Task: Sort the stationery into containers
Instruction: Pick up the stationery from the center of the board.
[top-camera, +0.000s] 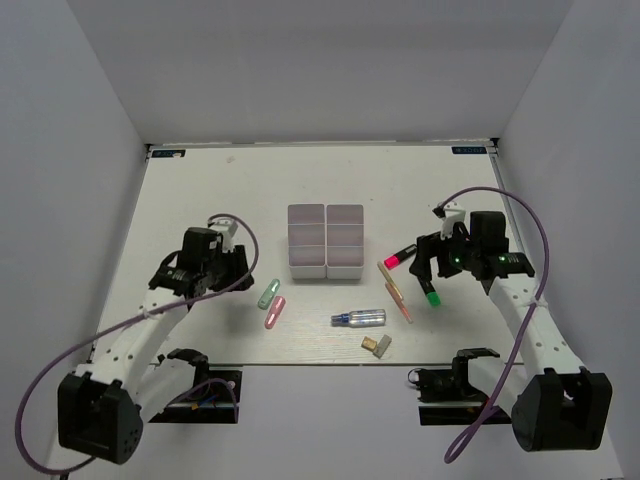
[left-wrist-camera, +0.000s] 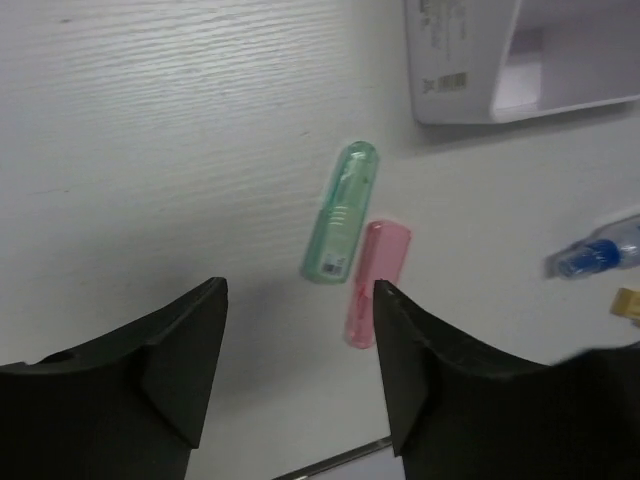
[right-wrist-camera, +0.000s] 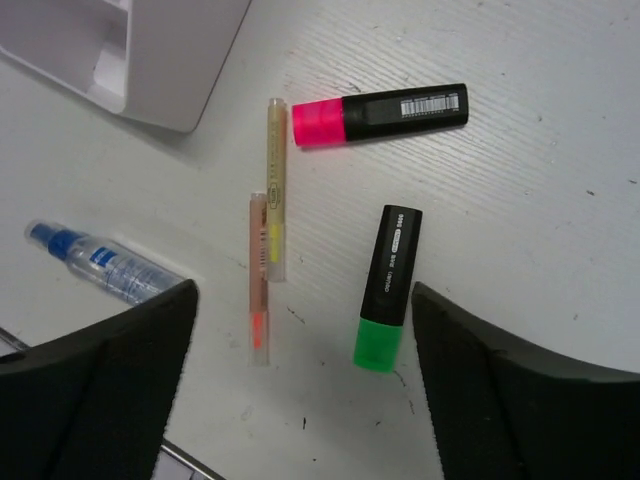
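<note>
A: L side first. Where's the left claw (left-wrist-camera: 298, 290)?
B: Above the table, jaws partway apart, nothing in them. Green capsule (left-wrist-camera: 340, 212) and pink capsule (left-wrist-camera: 377, 282) lie just ahead of it, side by side. Touching or not, can't tell.
A: Axis?
B: Both run away from the claw, far ends leaning a bit right, toward the trays. So the jaws face the short way across them. Pink sits close to the right-hand finger in the wrist view; green is more centred, further out.
A: Trays?
B: Left tray (top-camera: 307, 273) and right tray (top-camera: 345, 273) sit touching, mid-table. Nothing visible in any compartment from top cam, so no sorting done yet imo.
A: R side?
B: Right claw (right-wrist-camera: 302, 290) is wide open and empty. Green-cap marker (right-wrist-camera: 388, 288) lies just ahead, within the gap, cap end nearest, axis nearly straight out. Pink-cap marker (right-wrist-camera: 380, 110) is further on, crosswise. Orange pen (right-wrist-camera: 258, 280) and yellow pen (right-wrist-camera: 276, 190) lie alongside each other, staggered, left of the green-cap marker.
A: Rest?
B: Spray bottle (top-camera: 360, 318) and tan block (top-camera: 377, 345), near-centre, closer to the R arm.
A: Who takes what?
B: L arm is nearer the capsules, R arm nearer the markers and pens.
</note>
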